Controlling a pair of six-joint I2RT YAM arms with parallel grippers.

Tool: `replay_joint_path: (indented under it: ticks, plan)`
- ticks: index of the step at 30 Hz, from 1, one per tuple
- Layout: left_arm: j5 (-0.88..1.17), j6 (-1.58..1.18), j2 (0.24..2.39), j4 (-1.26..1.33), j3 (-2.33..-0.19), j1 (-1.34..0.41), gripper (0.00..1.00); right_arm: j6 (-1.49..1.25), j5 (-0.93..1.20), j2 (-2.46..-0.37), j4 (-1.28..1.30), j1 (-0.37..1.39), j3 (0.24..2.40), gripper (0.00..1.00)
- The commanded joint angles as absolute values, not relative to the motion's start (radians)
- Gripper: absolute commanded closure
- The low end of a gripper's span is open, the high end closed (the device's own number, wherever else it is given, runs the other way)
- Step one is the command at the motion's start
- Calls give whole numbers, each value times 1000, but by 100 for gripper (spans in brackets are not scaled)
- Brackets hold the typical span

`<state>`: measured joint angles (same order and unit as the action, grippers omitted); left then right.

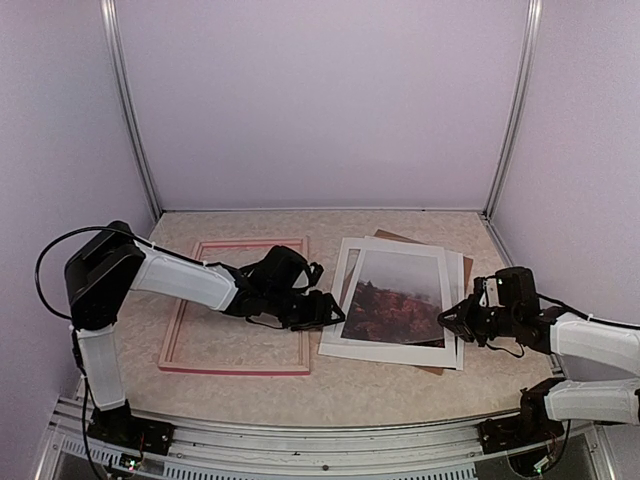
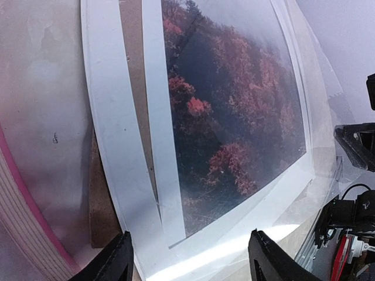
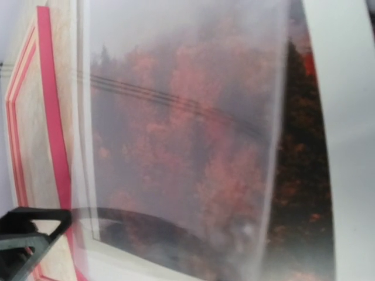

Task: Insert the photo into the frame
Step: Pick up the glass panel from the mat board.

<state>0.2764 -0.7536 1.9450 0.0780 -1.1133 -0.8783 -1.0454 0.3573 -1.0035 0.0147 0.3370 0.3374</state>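
The photo (image 1: 395,295) of dark red foliage lies face up on a stack of sheets at centre right, and fills the left wrist view (image 2: 234,111). The pink frame (image 1: 235,305) lies flat to its left, with nothing inside it. My left gripper (image 1: 322,310) hovers open at the stack's left edge; its black fingertips (image 2: 114,260) straddle the white border. My right gripper (image 1: 450,320) sits at the stack's right edge. In the right wrist view a clear sheet (image 3: 181,146) stands close to the camera and blurs the photo behind it. One of that gripper's fingers shows at the lower left.
A white mat (image 1: 350,262) and a brown backing board (image 1: 400,238) lie under the photo, their edges sticking out. Pale lavender enclosure walls stand around the table. The frame's pink edge (image 3: 53,117) shows at the left of the right wrist view.
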Motion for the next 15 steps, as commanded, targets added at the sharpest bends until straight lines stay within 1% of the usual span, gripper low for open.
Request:
replay_joint_path:
  ticks: [1,3,4,10,15]
  plan:
    - [252,-713,1895,92,-1118,-885,34,-1020,326,-987,64,338,371,89]
    - [238,-699,1877,83,-1120,-881,33,-1008,320,-983,79,337,383,99]
    - [227,-691,1865,78,-1121,-879,32,-998,319,-983,87,337,391,100]
    - [127,-628,1787,6,-1134,-853,24,-895,363,-959,93,337,479,100]
    - [-10,-575,1697,-132,-1131,-779,19,-843,403,-924,103,337,563,100]
